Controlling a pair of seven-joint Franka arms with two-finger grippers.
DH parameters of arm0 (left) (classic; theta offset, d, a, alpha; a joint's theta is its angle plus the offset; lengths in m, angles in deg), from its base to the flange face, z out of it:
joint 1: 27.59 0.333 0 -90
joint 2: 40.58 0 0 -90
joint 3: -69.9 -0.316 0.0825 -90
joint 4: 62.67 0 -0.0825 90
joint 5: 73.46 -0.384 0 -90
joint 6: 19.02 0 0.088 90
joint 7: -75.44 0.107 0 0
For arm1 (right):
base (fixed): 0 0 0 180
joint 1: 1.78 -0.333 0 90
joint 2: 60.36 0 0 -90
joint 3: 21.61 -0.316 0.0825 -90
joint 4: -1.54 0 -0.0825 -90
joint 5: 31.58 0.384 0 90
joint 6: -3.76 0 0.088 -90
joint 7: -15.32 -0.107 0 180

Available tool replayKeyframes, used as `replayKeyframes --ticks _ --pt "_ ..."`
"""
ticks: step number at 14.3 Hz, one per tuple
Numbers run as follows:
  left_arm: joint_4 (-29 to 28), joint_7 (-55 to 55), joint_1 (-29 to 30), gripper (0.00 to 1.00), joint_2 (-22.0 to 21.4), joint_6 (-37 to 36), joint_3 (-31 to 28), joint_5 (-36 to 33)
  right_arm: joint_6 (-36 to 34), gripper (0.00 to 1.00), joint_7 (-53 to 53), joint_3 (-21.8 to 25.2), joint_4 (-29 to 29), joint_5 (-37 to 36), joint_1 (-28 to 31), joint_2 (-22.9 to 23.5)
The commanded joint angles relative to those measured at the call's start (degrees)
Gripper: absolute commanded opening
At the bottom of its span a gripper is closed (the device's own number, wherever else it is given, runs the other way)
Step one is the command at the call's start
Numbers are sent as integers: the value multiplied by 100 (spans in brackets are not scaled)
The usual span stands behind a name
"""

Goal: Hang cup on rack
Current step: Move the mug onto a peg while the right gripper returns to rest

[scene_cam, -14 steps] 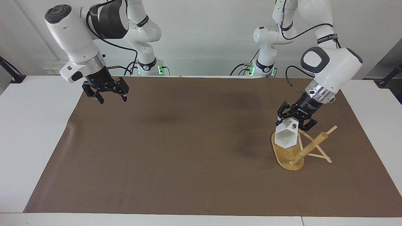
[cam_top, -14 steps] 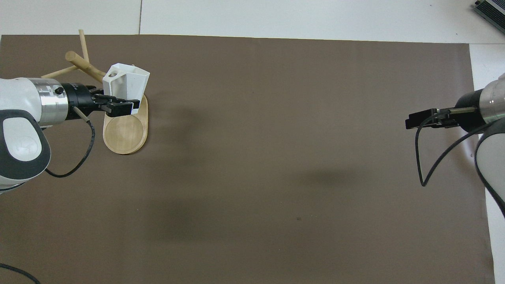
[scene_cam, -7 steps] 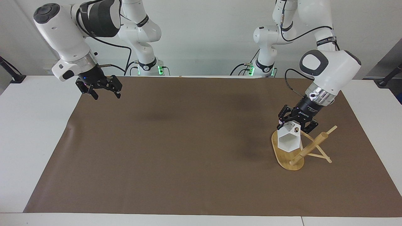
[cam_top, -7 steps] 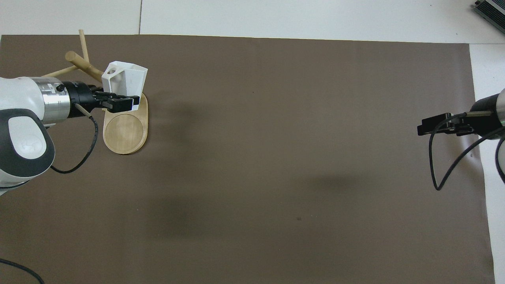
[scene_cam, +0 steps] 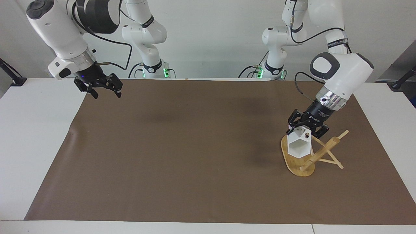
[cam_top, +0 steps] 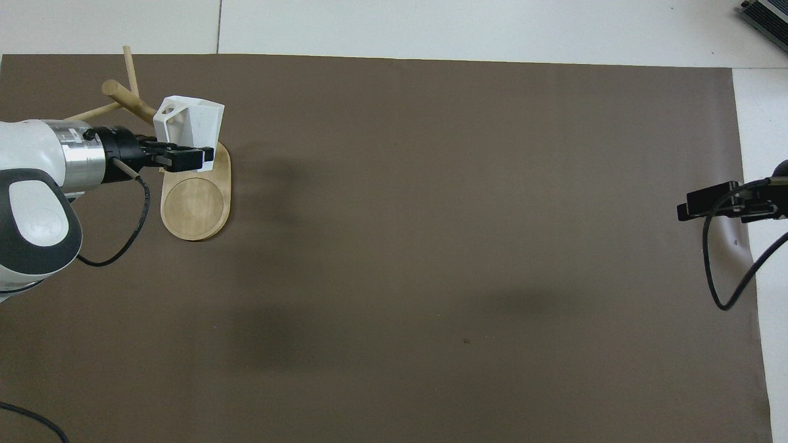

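The left gripper (scene_cam: 305, 127) was down at the left arm's end of the table, over the rack (scene_cam: 317, 154); its fingers were clamped on the cup (scene_cam: 298, 145), gripping it near the handle, which was turned up toward the wrist with its round hole showing. The cup hung tipped on its side, its open mouth facing away from the robots; it sat just over the rack's oval base (cam_top: 196, 208), close beside the thick post (scene_cam: 321, 152) and the thin crossing pegs (scene_cam: 328, 159). Whether any peg had passed through the handle's hole, I could not tell; the cup looked very near to the pegs, perhaps touching one. From above, the same gripper (cam_top: 184, 157) came in from the side, with the cup (cam_top: 188, 123) lying over the end of the base nearest the post (cam_top: 132, 101).

The rack stood on a brown mat (scene_cam: 195, 156) that covered most of the white table (scene_cam: 32, 136); the post leaned away from upright as the camera caught it.

The right gripper (scene_cam: 102, 89) hung in the air over the edge of the mat at the right arm's end, holding nothing, its fingers spread apart; the right arm was moving outward and up. From above only its black fingers (cam_top: 708, 203) and a looping cable (cam_top: 726, 271) showed.
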Motion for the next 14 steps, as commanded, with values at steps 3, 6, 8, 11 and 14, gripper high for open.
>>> replayKeyframes --ticks 3,6,8,11,14 --pt "128 -263 176 0 89 16 59 67 -500 100 41 119 441 -167 30 3" --pt "84 -306 167 0 81 33 59 155 -571 100 41 146 564 -159 162 3" --pt "84 -447 167 0 81 103 59 164 -588 100 32 146 582 -159 232 -15" --pt "67 -693 168 0 98 270 59 173 -597 100 6 146 574 -159 258 -102" --pt "49 -790 168 0 98 288 59 173 -501 100 -91 128 442 -159 258 -173"
